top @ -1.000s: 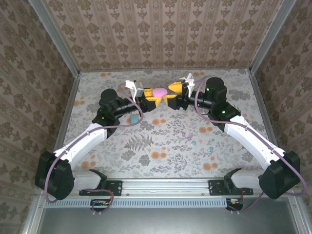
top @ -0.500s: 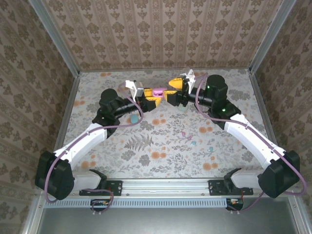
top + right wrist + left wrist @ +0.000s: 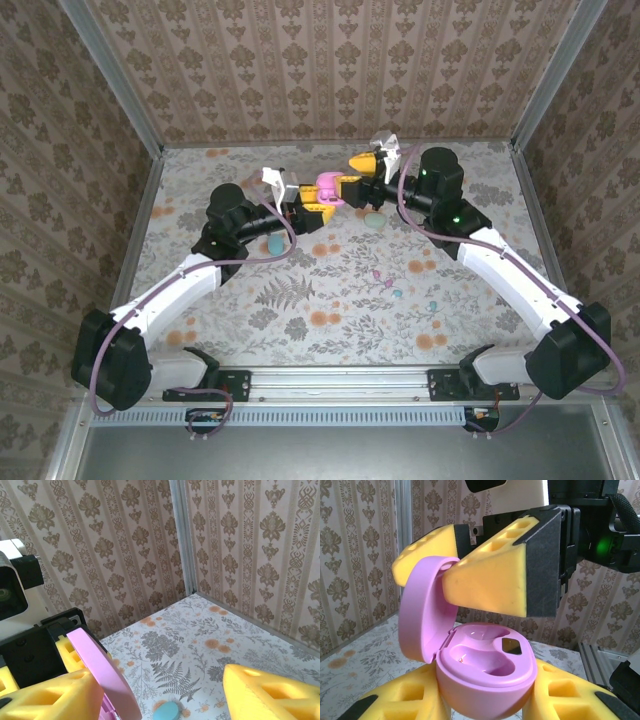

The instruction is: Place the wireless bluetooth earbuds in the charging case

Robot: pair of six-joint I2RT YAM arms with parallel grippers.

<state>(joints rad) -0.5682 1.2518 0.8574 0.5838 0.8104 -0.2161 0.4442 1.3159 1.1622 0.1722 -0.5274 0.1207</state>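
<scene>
Looking down from above, the top view takes in the table (image 3: 200, 190) and the earbuds (image 3: 397, 293), a few tiny pastel specks lying loose on the flowered surface. They are well apart from both grippers, on the near side of the right gripper (image 3: 352, 175) and beside its forearm. A mint case (image 3: 374, 220) lies just below the right gripper. A blue case (image 3: 275, 244) lies beside the left arm's wrist.

The left wrist view gives the inside of the pink charging case (image 3: 487, 672). Its lid (image 3: 422, 610) is swung up on the hinge, and the moulded wells in the base are bare, with no bud in them. The left gripper (image 3: 487, 702) is clamped narrowly on the base of this case, one yellow foam finger on each side, holding it up off the table.

The right wrist view shows how wide the right gripper stands. Its two yellow fingers (image 3: 265, 692) are spread far apart and it has hold of nothing. The lid's pink edge lies against the inner face of one finger, and the other finger stays clear of it. In the left wrist view the same finger's tip meets the lid's rim from above, and the second finger sits behind the lid, so the lid stands in the gap between them.
</scene>
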